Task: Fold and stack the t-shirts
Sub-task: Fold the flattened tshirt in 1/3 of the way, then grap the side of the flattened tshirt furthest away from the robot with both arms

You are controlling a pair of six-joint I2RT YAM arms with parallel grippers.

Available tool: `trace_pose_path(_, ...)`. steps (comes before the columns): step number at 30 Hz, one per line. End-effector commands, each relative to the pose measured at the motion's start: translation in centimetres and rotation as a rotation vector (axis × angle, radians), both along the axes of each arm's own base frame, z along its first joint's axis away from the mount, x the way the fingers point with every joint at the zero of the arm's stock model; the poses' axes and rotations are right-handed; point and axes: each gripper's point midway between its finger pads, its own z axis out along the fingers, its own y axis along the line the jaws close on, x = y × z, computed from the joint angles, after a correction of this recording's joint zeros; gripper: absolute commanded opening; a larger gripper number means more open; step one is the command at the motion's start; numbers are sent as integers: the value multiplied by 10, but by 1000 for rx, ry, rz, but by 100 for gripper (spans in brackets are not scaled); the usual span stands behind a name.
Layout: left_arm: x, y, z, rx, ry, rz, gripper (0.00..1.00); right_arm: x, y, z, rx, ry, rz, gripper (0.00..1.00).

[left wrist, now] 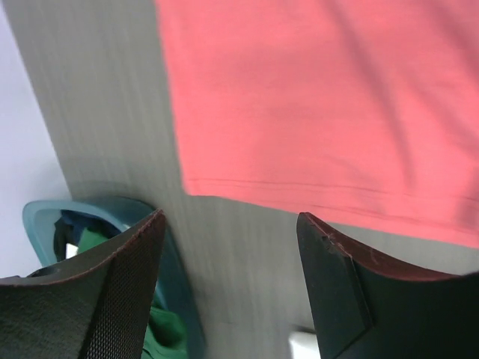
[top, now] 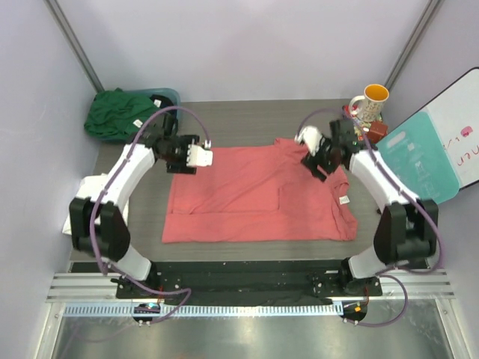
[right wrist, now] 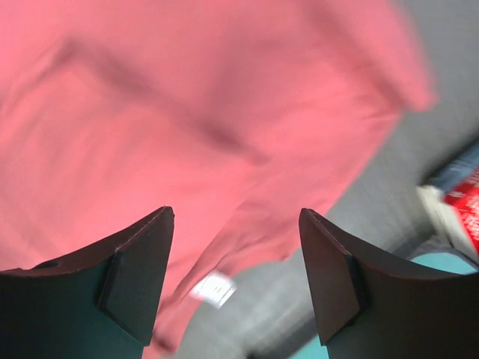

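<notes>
Though unheld, t-shirt (right wrist: pixel 187 97) below right claw (right wrist: pixel 236 224).

The coral-red cloth t-shirt (top: pixel 254 194) lay matt and soft, faintly creased, on the grey table top (top: pixel 239 120), which had a dull, streaked grain. At ten o'clock, a dark green cloth shirt (top: pixel 116 114) was bunched in a smooth teal plastic tub (top: pixel 169 96). At two o'clock stood a glossy patterned ceramic mug (top: pixel 368 105). On the left gripper (left wrist: pixel 230 217), the black fingers (left wrist: pixel 112 299) had a matt, fine-meshed face.

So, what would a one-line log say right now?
red t-shirt: spread on table | green t-shirt: in tub | left jaws: open | right jaws: open
</notes>
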Motion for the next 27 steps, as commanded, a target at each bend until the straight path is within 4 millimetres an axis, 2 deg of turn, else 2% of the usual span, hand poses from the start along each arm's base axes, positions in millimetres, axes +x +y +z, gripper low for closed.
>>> trace_pose_path(1, 54, 12, -8, -12, -48, 64, 72, 86, -17, 31, 241, -114, -299, 75)
trace_pose_path(2, 63, 17, -11, 13, -61, 69, 72, 102, -21, 44, 249, -150, -306, 75)
trace_pose_path(3, 71, 21, -15, 29, -71, 59, 71, 113, -34, 32, 244, -131, -341, 75)
trace_pose_path(4, 82, 22, -20, 41, -65, 54, 71, 121, -39, 32, 248, -131, -355, 75)
trace_pose_path(5, 85, 25, -26, 54, -45, 50, 71, 134, -43, 44, 264, -162, -368, 75)
trace_pose_path(6, 84, 30, -33, 81, -13, 20, 71, 140, -49, 42, 270, -157, -377, 75)
trace_pose_path(7, 94, 31, -42, 98, 6, 16, 71, 147, -52, 34, 270, -144, -383, 75)
trace_pose_path(8, 100, 36, -46, 125, 10, 24, 71, 156, -54, 40, 274, -163, -387, 75)
trace_pose_path(10, 116, 40, -45, 130, -1, 41, 70, 165, -57, 33, 275, -151, -392, 75)
trace_pose_path(11, 121, 42, -58, 135, 26, 43, 71, 172, -58, 40, 280, -170, -389, 75)
trace_pose_path(12, 126, 43, -61, 137, 30, 48, 71, 175, -57, 41, 287, -171, -389, 75)
trace_pose_path(13, 136, 43, -55, 136, 9, 52, 71, 177, -55, 40, 295, -167, -383, 75)
trace_pose_path(14, 139, 43, -68, 147, 29, 49, 71, 182, -55, 37, 298, -163, -380, 75)
trace_pose_path(16, 148, 45, -70, 165, 17, 37, 72, 185, -52, 29, 310, -143, -371, 75)
trace_pose_path(17, 150, 44, -79, 174, 24, 20, 72, 189, -52, 21, 309, -129, -372, 75)
trace_pose_path(20, 160, 44, -81, 184, 11, 3, 73, 194, -51, 7, 319, -101, -372, 75)
trace_pose_path(21, 165, 42, -82, 186, 10, -2, 73, 195, -50, -4, 319, -79, -373, 75)
trace_pose_path(23, 163, 41, -84, 188, 34, -13, 74, 198, -50, -11, 332, -62, -372, 75)
trace_pose_path(24, 167, 40, -86, 190, 39, -19, 75, 197, -50, -24, 330, -33, -375, 75)
trace_pose_path(25, 166, 40, -88, 194, 48, -26, 75, 203, -49, -19, 332, -43, -371, 75)
trace_pose_path(27, 165, 39, -89, 207, 64, -46, 77, 205, -50, -33, 330, -12, -382, 75)
